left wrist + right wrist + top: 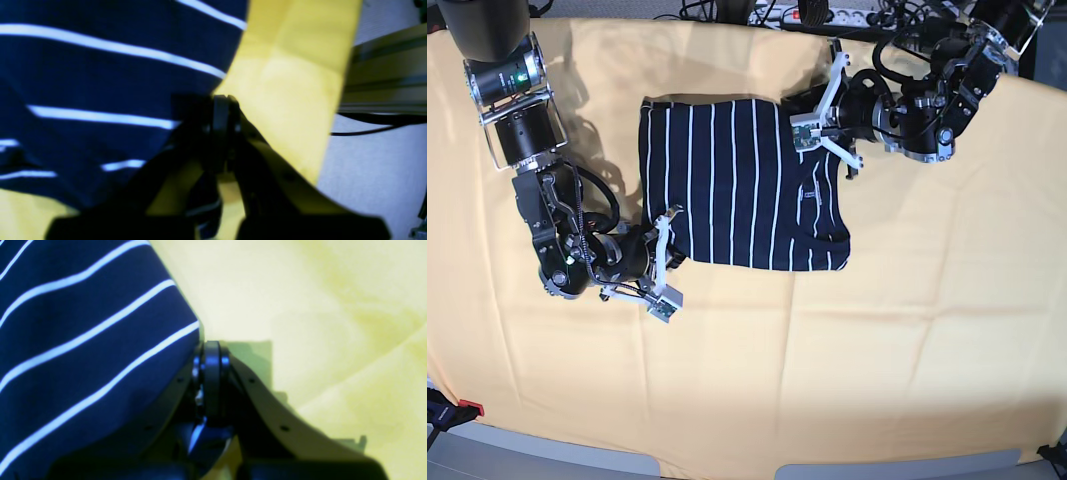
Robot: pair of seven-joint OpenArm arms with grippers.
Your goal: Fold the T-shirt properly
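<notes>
The T-shirt (737, 185), dark navy with thin white stripes, is held up, partly folded, in the middle of the base view. My left gripper (795, 118) is at its far right corner. In the left wrist view that gripper (222, 106) is shut, with striped T-shirt (100, 83) cloth caught between the fingers. My right gripper (670, 250) is at the shirt's near left corner. The right wrist view shows this gripper (211, 356) shut too, pinching the T-shirt (83, 350) edge, with a fold of navy cloth showing under the closed pads.
A yellow-orange cloth (877, 330) covers the whole table under the shirt. A power strip and cables (827, 15) lie along the far edge. In the left wrist view a metal rail (383, 66) and a black cable (367, 131) sit past the cloth's edge.
</notes>
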